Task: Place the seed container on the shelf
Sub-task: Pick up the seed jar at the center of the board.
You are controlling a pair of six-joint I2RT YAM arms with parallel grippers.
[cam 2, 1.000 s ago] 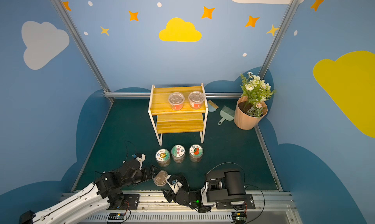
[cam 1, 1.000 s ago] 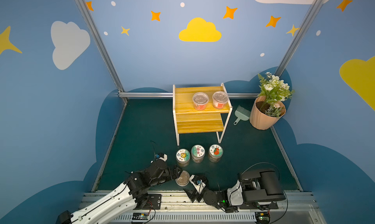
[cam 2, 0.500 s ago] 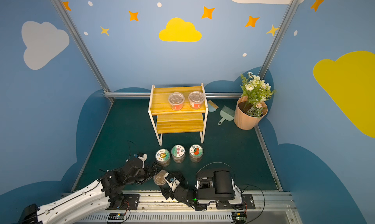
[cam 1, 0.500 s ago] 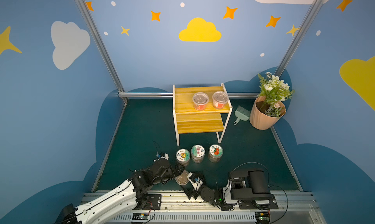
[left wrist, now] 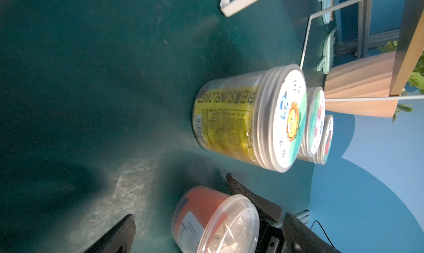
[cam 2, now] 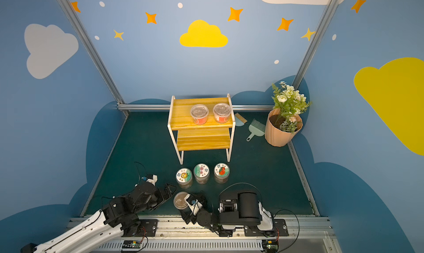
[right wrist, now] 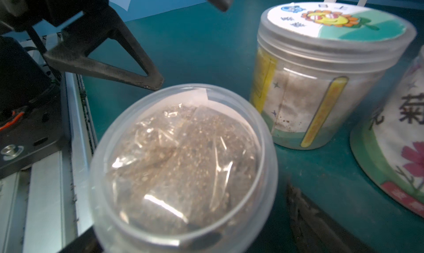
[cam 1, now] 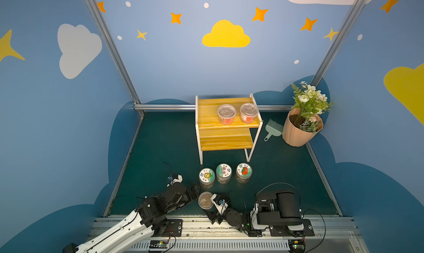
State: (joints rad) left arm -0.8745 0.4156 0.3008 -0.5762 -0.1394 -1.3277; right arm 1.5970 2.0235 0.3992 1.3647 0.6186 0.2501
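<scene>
The seed container [cam 1: 205, 200] [cam 2: 180, 200] is a clear tub with an orange label and a clear lid, standing on the green floor near the front rail. In the right wrist view the seed container [right wrist: 181, 162] lies between the open jaws of my right gripper [right wrist: 183, 217] [cam 1: 212, 206], with a gap at the dark finger [right wrist: 307, 217]. My left gripper [cam 1: 196, 193] [left wrist: 179, 198] [right wrist: 190, 45] is open right beside the tub's left side. The shelf [cam 1: 206, 116] [cam 2: 181, 118] stands farther back, with two similar tubs [cam 1: 226, 113] [cam 1: 249, 112] on its top plank.
Three labelled jars [cam 1: 207, 177] [cam 1: 224, 172] [cam 1: 244, 171] stand in a row between the tub and the shelf, the sunflower jar [right wrist: 321, 75] closest. A potted plant [cam 1: 298, 132] and a green dustpan [cam 1: 273, 129] sit at the back right. The metal rail [cam 1: 321, 219] runs along the front.
My right arm has swung left and brought its open gripper around the seed container. The left gripper stays close beside the tub, which has not moved.
</scene>
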